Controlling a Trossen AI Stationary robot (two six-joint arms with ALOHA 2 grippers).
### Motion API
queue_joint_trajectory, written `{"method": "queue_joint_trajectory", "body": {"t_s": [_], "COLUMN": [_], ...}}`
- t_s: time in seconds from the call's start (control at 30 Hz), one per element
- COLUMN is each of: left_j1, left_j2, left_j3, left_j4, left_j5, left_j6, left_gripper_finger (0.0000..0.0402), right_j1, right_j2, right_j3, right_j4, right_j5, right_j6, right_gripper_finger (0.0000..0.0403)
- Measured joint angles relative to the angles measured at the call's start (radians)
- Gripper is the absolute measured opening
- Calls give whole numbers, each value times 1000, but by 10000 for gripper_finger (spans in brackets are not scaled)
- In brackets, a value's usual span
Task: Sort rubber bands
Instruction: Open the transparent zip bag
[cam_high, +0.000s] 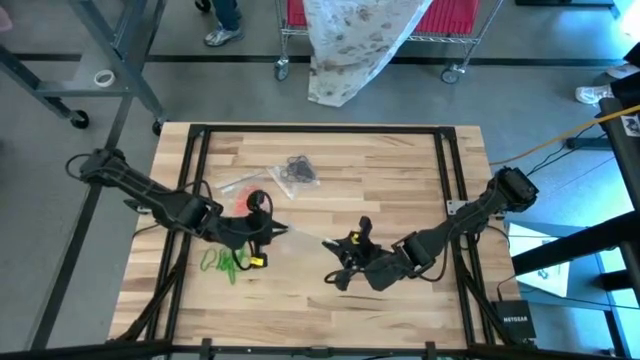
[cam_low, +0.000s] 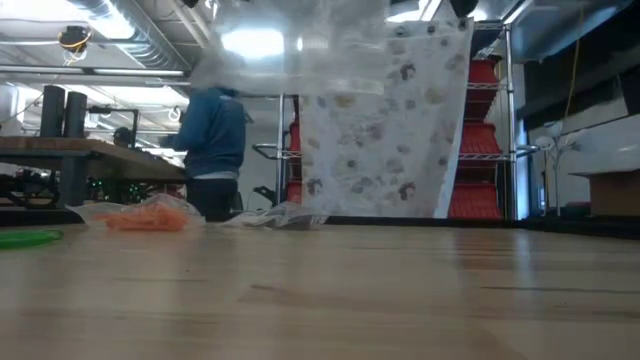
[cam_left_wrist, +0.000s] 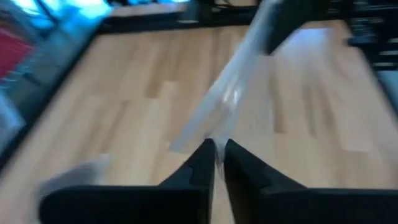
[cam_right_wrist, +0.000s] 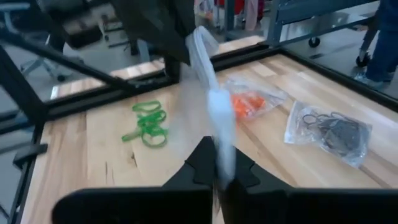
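End effectors (cam_high: 308, 240) (both) on clear bag (cam_right_wrist: 214, 106)

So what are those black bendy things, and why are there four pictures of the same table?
They are two robot arms, each ending in a two-finger pincer called a gripper. One picture looks straight down from above, one sits level with the wooden table, and the other two come from little cameras on each arm's wrist. On the table lie loose green rubber bands, a clear bag of orange ones and a clear bag of black ones. Between the arms stretches another clear plastic bag: the left gripper pinches one end and the right gripper pinches the other, both shut on it. Behind the table a person stands in the room.
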Motion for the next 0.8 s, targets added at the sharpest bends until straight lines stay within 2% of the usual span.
{"method": "queue_joint_trajectory", "body": {"t_s": [0.13, 0.23, 0.4, 0.57, 0.8], "left_j1": [20, 29, 35, 67, 108], "left_j2": [-26, -55, -76, -11, 133], "left_j3": [2, 39, 100, 109, 141], "left_j4": [-9, -33, 24, 69, 102], "left_j5": [186, 283, 303, 305, 393], "left_j6": [-33, -53, -1, 22, 16], "left_gripper_finger": [72, 118, 176, 201, 200], "right_j1": [0, 0, -1, -26, -61], "right_j2": [0, 0, 4, 32, 88], "right_j3": [0, 0, 0, 2, 1], "right_j4": [-48, -82, -100, -75, -22], "right_j5": [-48, -88, -122, -149, -184], "right_j6": [7, 9, 6, 1, 2], "right_gripper_finger": [3, 1, 1, 0, 0]}}
